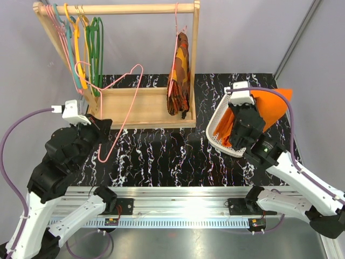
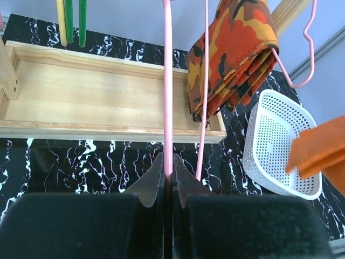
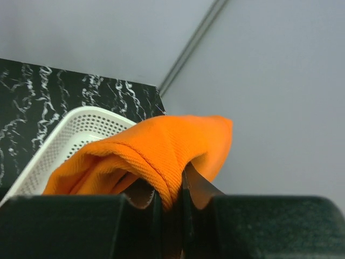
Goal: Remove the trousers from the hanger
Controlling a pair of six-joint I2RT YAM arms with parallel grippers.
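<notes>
left gripper (image 2: 168,162) pinched tight on hanger (image 2: 167,81) | right gripper (image 3: 170,199) clamped on trousers (image 3: 156,143), already off, over basket (image 3: 70,135) | tip: lower into basket before letting go, keep hanger steady

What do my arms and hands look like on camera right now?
The left arm and right arm match: white lower links, bulky black joints above. A purple cable loops to a white wrist block on each. The left hand and right hand each have two black, wedge-shaped fingers.
</notes>
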